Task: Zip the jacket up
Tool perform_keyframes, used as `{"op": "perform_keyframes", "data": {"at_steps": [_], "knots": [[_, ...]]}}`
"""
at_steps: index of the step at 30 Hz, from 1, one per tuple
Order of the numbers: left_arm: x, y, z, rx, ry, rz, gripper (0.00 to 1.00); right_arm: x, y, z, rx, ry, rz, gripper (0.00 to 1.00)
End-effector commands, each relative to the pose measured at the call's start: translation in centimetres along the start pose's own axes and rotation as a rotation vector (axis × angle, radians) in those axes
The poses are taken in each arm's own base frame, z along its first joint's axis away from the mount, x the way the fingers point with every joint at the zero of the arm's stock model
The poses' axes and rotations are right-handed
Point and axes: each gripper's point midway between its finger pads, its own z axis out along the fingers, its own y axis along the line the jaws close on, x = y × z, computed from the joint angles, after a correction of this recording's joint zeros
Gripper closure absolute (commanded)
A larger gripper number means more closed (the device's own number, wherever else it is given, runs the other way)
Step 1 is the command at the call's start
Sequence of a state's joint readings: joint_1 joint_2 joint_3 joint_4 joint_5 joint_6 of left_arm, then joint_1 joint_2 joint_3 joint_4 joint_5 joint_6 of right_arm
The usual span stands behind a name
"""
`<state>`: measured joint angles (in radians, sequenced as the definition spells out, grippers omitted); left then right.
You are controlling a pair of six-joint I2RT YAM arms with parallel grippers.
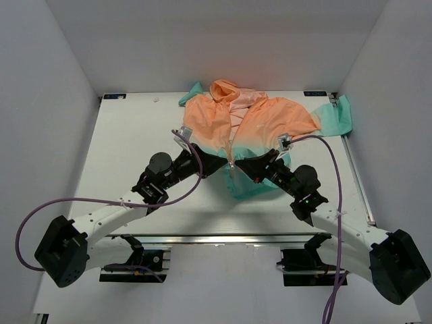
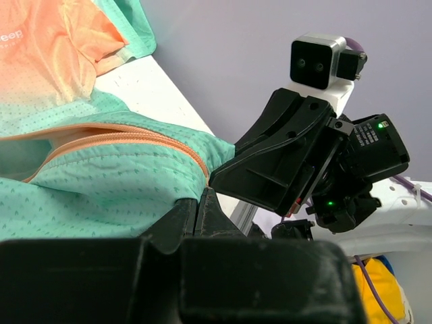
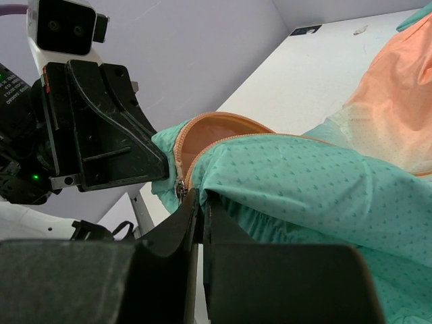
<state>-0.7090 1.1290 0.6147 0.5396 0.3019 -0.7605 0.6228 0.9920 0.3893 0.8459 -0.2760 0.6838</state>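
Note:
The jacket [image 1: 263, 121] lies with its peach hood at the far end and its teal hem held up off the table toward me. Its orange zipper [image 1: 231, 145] runs down the middle. My left gripper [image 1: 221, 162] and right gripper [image 1: 244, 166] meet at the hem, one on each side of the zipper's lower end. In the left wrist view the left gripper [image 2: 197, 202] is shut on teal hem fabric [image 2: 101, 189] just below the zipper tape [image 2: 135, 138]. In the right wrist view the right gripper [image 3: 200, 199] is shut on the hem [image 3: 304, 189], right beside the metal slider [image 3: 180, 187].
The two grippers nearly touch, and the other arm's black finger [image 2: 270, 169] fills much of each wrist view. One teal sleeve end [image 1: 344, 118] drapes over the table's right rail. A metal rail [image 1: 229, 237] runs along the near edge. Purple cables [image 1: 40, 209] loop beside both arms.

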Motion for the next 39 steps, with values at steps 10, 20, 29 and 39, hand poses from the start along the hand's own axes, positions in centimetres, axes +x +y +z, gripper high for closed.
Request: {"op": "perform_keyframes", "data": {"at_steps": [10, 20, 29, 39], "knots": [[-0.3, -1.2, 0.2, 0.051, -0.002, -0.010, 1.00, -2.8, 2.5, 0.5, -0.110, -0.110, -0.010, 1.00], [0.9, -1.4, 0.4, 0.091, 0.046, -0.046, 1.00, -3.2, 1.9, 1.3, -0.085, -0.124, 0.007, 1.00], [2.4, -1.7, -0.1, 0.130, 0.094, -0.078, 1.00, -3.5, 1.1, 1.9, -0.048, -0.138, 0.008, 1.00], [4.9, 3.8, -1.1, -0.143, 0.174, -0.063, 1.00, -4.3, 1.3, 2.1, 0.006, -0.097, 0.039, 1.00]]}}
